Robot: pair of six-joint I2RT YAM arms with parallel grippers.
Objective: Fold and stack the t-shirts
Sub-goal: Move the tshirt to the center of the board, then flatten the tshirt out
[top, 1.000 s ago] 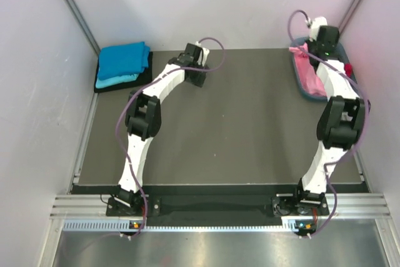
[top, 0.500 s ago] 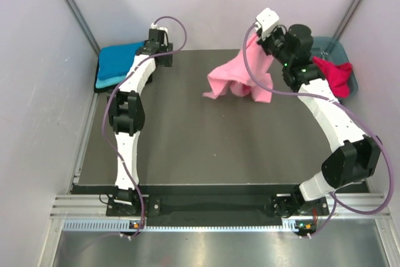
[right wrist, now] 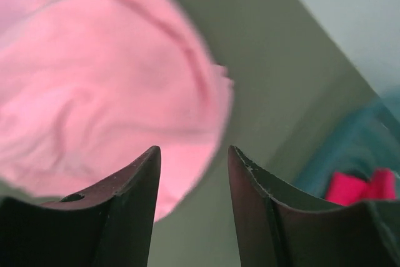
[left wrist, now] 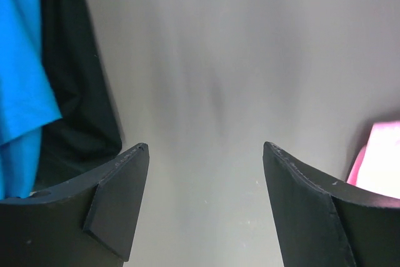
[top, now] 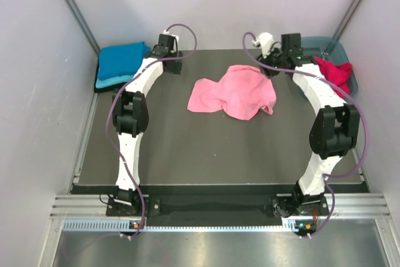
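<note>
A light pink t-shirt (top: pixel 234 92) lies crumpled at the back middle of the table (top: pixel 206 148). My right gripper (top: pixel 270 67) hovers at its back right edge, open, with nothing between the fingers. In the right wrist view the pink t-shirt (right wrist: pixel 94 92) shows above and left of the open gripper (right wrist: pixel 194 149). A crimson t-shirt (top: pixel 334 73) lies in the blue-grey tub (top: pixel 315 45). At the back left, folded bright blue (top: pixel 122 59), turquoise (top: pixel 115 80) and black (top: pixel 100 84) t-shirts lie stacked. My left gripper (top: pixel 170 64) is open and empty just right of the stack.
White walls close in the table on the left, back and right. The tub stands in the back right corner. The left wrist view shows the blue t-shirt (left wrist: pixel 19 79) over the black one (left wrist: pixel 81 92) at the left, and a pink edge (left wrist: pixel 384 154) at the right.
The right gripper carried the pink t-shirt from the tub to the back middle of the table and opened, dropping it. The left arm swung back and left toward the stack.
</note>
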